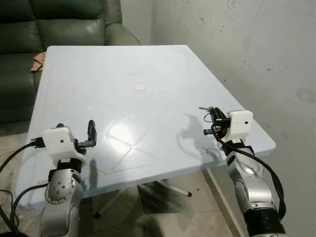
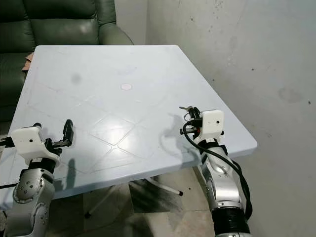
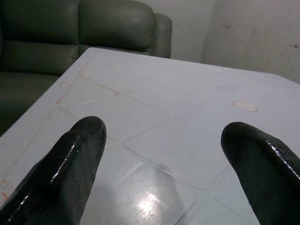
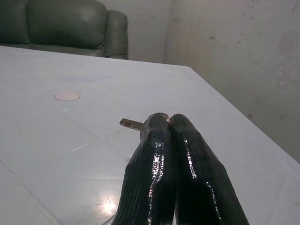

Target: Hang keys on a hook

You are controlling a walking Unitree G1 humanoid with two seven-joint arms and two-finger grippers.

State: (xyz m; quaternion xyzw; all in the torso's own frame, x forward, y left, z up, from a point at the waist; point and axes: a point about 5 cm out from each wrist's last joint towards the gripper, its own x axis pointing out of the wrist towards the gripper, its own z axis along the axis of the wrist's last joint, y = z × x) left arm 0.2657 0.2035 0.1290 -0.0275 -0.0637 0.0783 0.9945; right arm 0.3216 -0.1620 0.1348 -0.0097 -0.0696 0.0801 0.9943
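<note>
My right gripper [image 1: 211, 113] hovers over the near right part of the white table [image 1: 163, 59], shut on the keys [image 1: 203, 108]. In the right wrist view, the two black fingers [image 4: 187, 154] are pressed together and a metal key tip [image 4: 130, 123] sticks out sideways from between them. Over the near left part of the table, my left gripper [image 1: 91, 129] is held open. The left wrist view has its fingers [image 3: 70, 164] spread wide with only the table top between them.
A small pink round mark [image 1: 140, 87] sits near the table's middle. A dark green sofa [image 1: 54, 24] stands behind the table, with a brownish cloth [image 1: 38, 62] on its seat. A bare stained wall [image 1: 247, 49] runs along the right side.
</note>
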